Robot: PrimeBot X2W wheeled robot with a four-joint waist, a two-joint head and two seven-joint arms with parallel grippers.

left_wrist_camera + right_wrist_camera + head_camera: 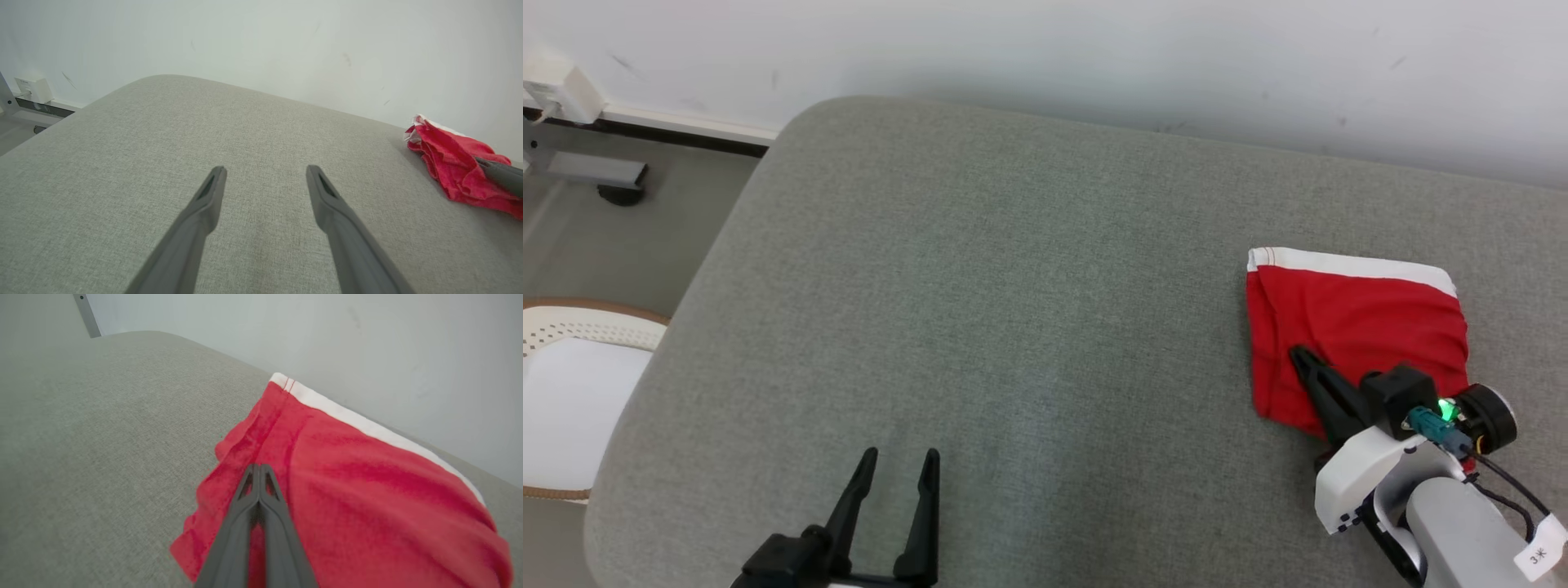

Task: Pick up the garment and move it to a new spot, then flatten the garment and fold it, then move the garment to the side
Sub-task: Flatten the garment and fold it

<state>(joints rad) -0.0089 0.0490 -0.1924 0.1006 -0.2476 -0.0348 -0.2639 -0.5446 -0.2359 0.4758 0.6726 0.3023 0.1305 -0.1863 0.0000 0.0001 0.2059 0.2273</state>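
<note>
The folded red garment (1347, 327) lies on the right side of the gray cushion (1013, 327). The right gripper (258, 467) has its 2 fingers pressed together on it. The left gripper (903, 454) is spread wide. Push slowly and low, so the fold does not open

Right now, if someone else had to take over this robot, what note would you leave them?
Left gripper: jaws open, empty, above the bare grey cushion.
Right gripper: jaws shut, tips on the red garment; whether they pinch cloth is unclear.
Garment: folded-looking, at the cushion's right, near the wall.
Done: folding, apparently.
To do: probably the final move aside, unless this is already that spot.
</note>
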